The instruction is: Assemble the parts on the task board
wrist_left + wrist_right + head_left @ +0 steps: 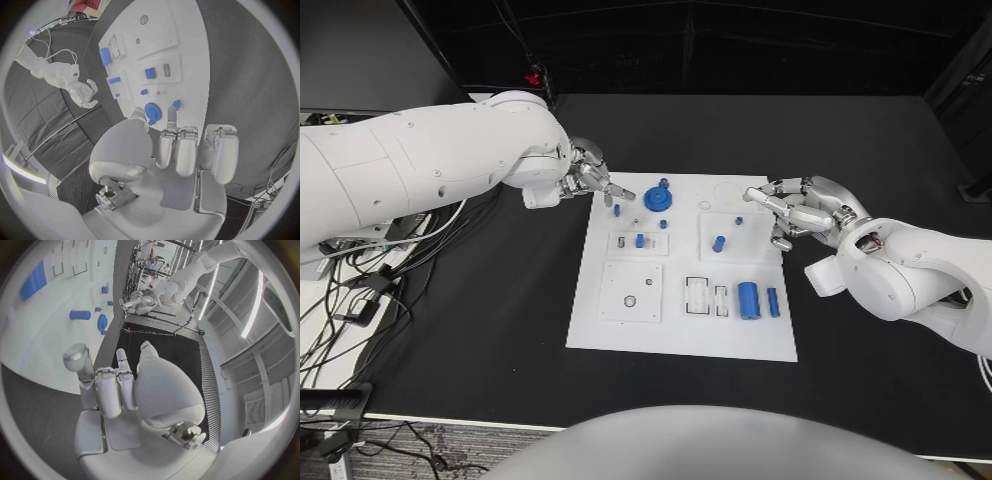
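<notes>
Centrally on the black tabletop (pixel 488 330), the white task board (pixel 687 268) carries blue parts, its blue gear (pixel 658 199) lying between the empty, spread-fingered left hand (pixel 589 182) and empty, loosely curled right hand (pixel 798 212).

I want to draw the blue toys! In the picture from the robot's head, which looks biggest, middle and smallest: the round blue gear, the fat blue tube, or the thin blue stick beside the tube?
1. Fat blue tube, biggest.
2. Round blue gear.
3. Thin blue stick, smallest, though about as long as the tube.
</notes>
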